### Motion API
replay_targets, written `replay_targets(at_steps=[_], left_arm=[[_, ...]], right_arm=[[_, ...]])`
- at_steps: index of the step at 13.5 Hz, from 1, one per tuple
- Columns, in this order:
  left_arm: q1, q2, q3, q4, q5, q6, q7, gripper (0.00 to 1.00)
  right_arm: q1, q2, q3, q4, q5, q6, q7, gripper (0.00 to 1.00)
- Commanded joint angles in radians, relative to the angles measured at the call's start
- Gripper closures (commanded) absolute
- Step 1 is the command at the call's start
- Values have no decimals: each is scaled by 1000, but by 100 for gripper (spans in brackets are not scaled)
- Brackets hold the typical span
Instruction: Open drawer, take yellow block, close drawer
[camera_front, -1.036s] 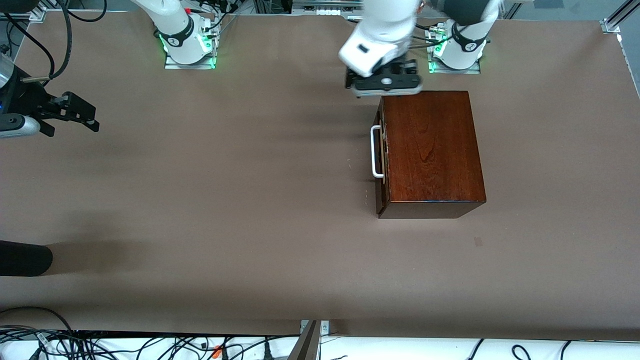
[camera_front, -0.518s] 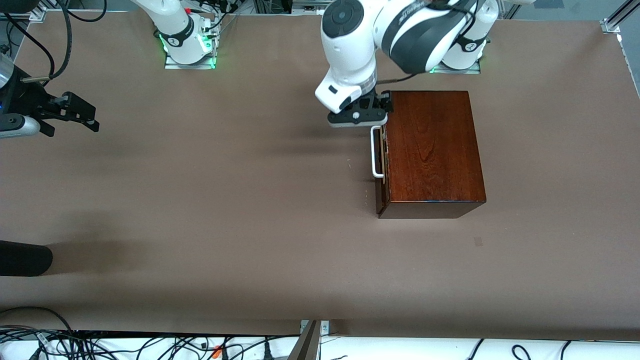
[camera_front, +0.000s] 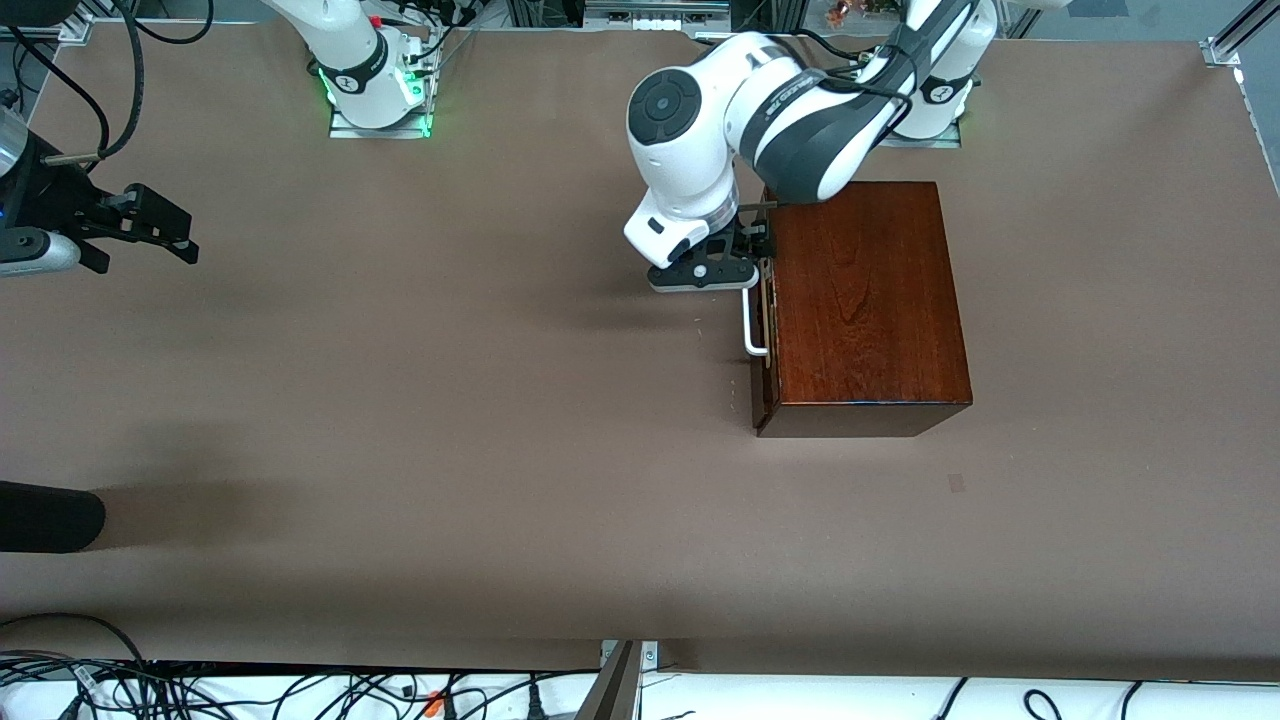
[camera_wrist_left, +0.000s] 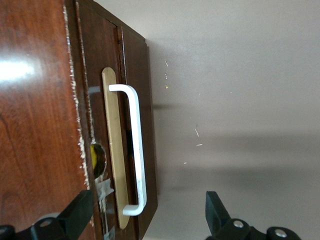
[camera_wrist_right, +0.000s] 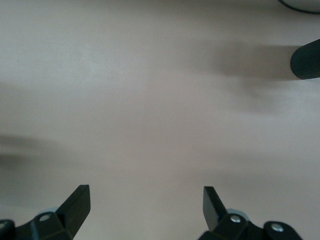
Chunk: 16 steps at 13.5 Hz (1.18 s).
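Front view: drawer (camera_front: 762, 310) shut in the red-brown wooden box (camera_front: 860, 300) toward the left arm's end of the tabletop (camera_front: 450, 400). White handle (camera_front: 750, 325) faces the right arm's end. Left pincer (camera_front: 735, 265) over the handle's end nearer the bases. Right pincer (camera_front: 140, 228) waiting over the right arm's end, well apart from the box.

Left wrist view: left pincer (camera_wrist_left: 145, 220) spread, fingers either side of the handle (camera_wrist_left: 136, 150), nothing pinched. Yellow block not clearly seen; only a yellow glint through a hole in the drawer front (camera_wrist_left: 97, 157). Best to centre on the bar, lower until the fingers bracket it, then pull straight out.

Right wrist view: right pincer (camera_wrist_right: 145, 210) spread wide over bare tabletop (camera_wrist_right: 150, 100), empty.
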<state>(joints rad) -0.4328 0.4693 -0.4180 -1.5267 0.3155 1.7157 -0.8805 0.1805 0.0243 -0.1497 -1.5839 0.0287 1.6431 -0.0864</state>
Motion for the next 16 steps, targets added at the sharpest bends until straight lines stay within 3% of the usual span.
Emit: replay_targets(at_steps=[1,6,16], left_arm=[[-7,32,4,4,54,19,-2,0],[-1,37,8,-79,62,110,-2,0],[0,107,13,-79,122,120,-17,0]], right_arm=[[-10,-4,7,2,0,-9,7,0],[-9,-4,7,4,0,-9,8,0],[-1,-6,13,4,0,-9,8,0]])
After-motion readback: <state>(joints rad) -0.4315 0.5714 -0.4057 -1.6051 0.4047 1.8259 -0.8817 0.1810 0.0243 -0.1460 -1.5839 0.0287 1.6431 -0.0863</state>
